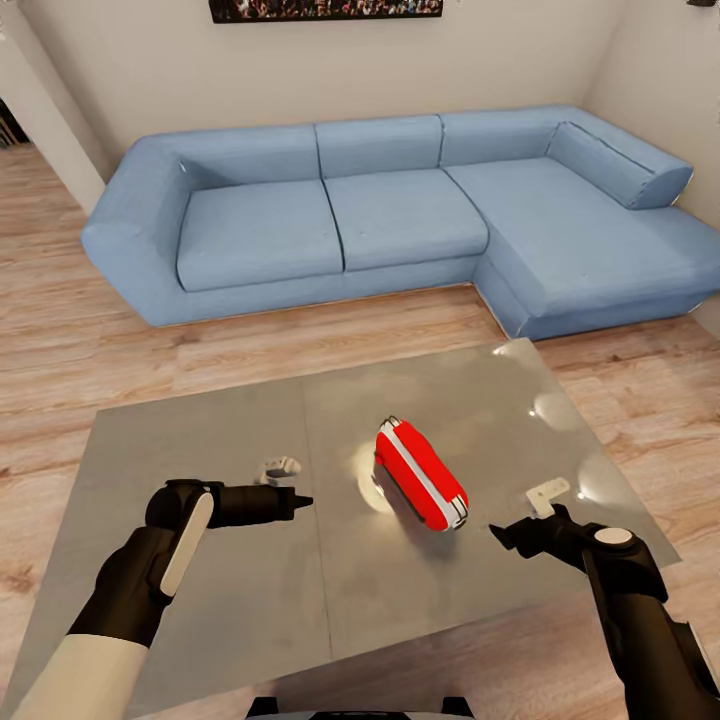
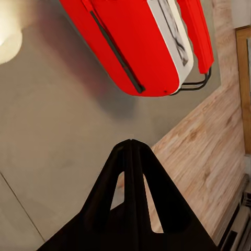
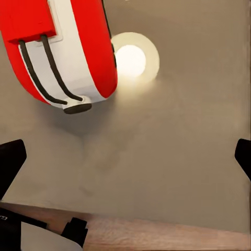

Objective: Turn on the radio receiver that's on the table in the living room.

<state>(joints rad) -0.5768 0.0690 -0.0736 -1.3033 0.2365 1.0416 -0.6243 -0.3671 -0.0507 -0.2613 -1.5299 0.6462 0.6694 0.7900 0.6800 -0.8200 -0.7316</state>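
Radio receiver (image 1: 421,487) untouched on tabletop (image 1: 200,600); left end effector (image 1: 296,501) closed, right end effector (image 1: 512,537) apart, both near; switching remains.

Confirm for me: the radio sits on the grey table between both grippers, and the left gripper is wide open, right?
Not quite. The left gripper is shut: the left wrist view shows its fingers pressed together at the tips. The rest holds: the radio sits on the grey table between it and the right gripper.
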